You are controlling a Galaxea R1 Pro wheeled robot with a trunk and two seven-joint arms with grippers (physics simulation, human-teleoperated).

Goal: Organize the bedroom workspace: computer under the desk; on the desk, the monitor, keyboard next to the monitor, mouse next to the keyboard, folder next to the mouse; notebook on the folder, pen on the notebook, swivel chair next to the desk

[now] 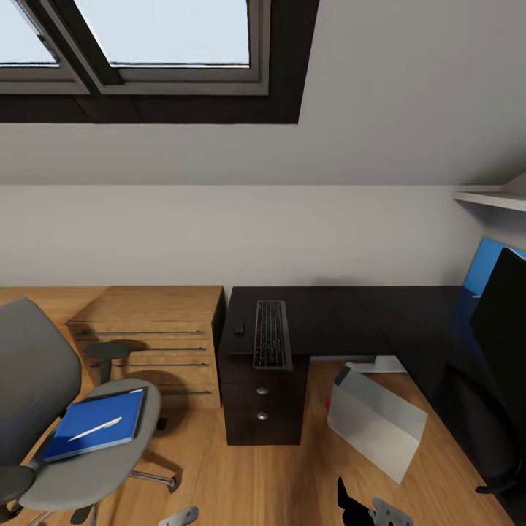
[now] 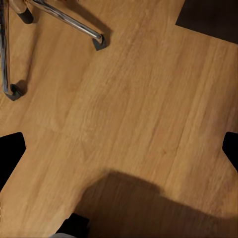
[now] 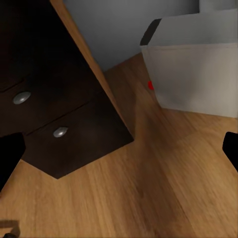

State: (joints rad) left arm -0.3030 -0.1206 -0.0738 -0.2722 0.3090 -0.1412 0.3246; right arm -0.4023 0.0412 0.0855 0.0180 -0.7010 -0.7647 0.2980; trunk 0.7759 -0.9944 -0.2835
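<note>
The swivel chair (image 1: 66, 438) stands at the left on the floor, its chrome legs (image 2: 74, 22) under my left gripper (image 2: 119, 151), which is open. On its seat lies the blue folder (image 1: 95, 424) with the white pen (image 1: 95, 429) on top; the notebook is hidden. The black desk (image 1: 329, 318) carries the keyboard (image 1: 272, 334), with the mouse (image 1: 239, 329) just left of it. On the desk's right wing stands the monitor (image 1: 504, 329). The grey computer (image 1: 376, 420) sits tilted on the floor in the desk's inner corner. My right gripper (image 3: 119, 153) is open, low before the drawer unit (image 3: 49, 114) and the computer (image 3: 198, 74).
A wooden chest of drawers (image 1: 157, 343) stands against the wall between the chair and the desk. A blue panel (image 1: 486, 267) shows behind the monitor, and a white shelf (image 1: 497, 197) hangs above it. Wooden floor (image 1: 256, 482) spreads in front of the drawer unit.
</note>
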